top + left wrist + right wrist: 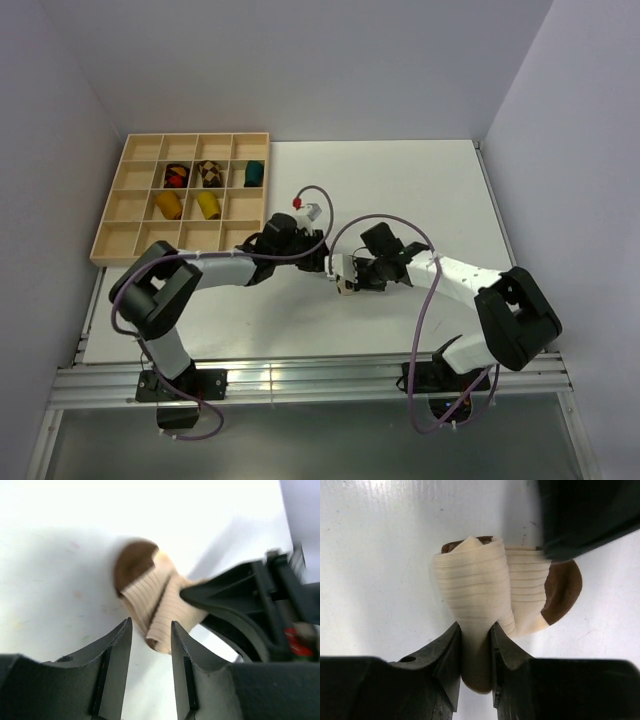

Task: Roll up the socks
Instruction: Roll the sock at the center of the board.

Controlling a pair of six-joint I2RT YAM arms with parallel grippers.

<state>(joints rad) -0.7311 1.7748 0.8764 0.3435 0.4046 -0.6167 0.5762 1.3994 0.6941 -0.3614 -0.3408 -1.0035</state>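
Right fingers (445,660) pinch cream sock (480,580) — left fingers (585,515) cover its far edge.

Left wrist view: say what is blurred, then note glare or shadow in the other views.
Left wrist view: the right gripper is smeared by motion blur, the cream sock slightly soft, the table washed out white. Right wrist view: sock ribbing sharp, streaky glare on the table at top. Top external view: even light, soft shadows.

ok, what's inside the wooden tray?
Five rolled socks: red-and-dark, brown-checkered, teal, below them orange and yellow. The left arm covers part of the tray's near right corner.
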